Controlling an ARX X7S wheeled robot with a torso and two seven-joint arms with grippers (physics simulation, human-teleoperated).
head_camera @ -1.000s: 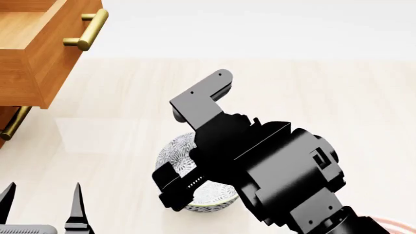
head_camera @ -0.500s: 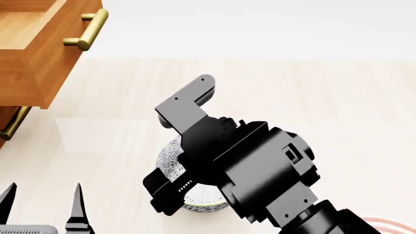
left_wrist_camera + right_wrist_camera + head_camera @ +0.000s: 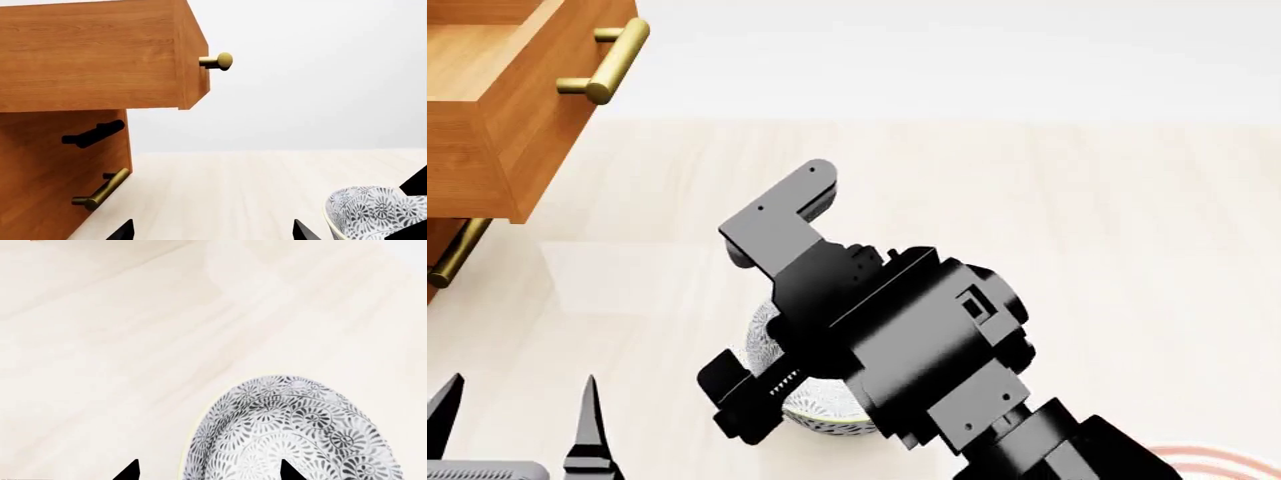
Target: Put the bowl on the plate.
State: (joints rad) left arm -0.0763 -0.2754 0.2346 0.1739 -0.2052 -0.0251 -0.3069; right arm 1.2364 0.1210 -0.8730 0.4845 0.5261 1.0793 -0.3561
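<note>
No writing shows anywhere. The bowl (image 3: 814, 410) sits on the tabletop (image 3: 1068, 220) beneath the right tool (image 3: 208, 471), whose tips stand spread. The left tool (image 3: 514, 420) is spread too. The plate (image 3: 1221, 462) peeks out nearby.

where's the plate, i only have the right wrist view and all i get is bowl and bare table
observer: The head view shows the plate at its lower right edge. Only a sliver of its red rings is visible there, to the right of the bowl, past the right arm.
operator: is the left arm in my way
observer: No. The left gripper is at the head view's lower left, apart from the bowl, open and holding nothing.
operator: anything else near
observer: A wooden drawer with a brass handle is pulled out at the far left, well clear of the bowl.
</note>
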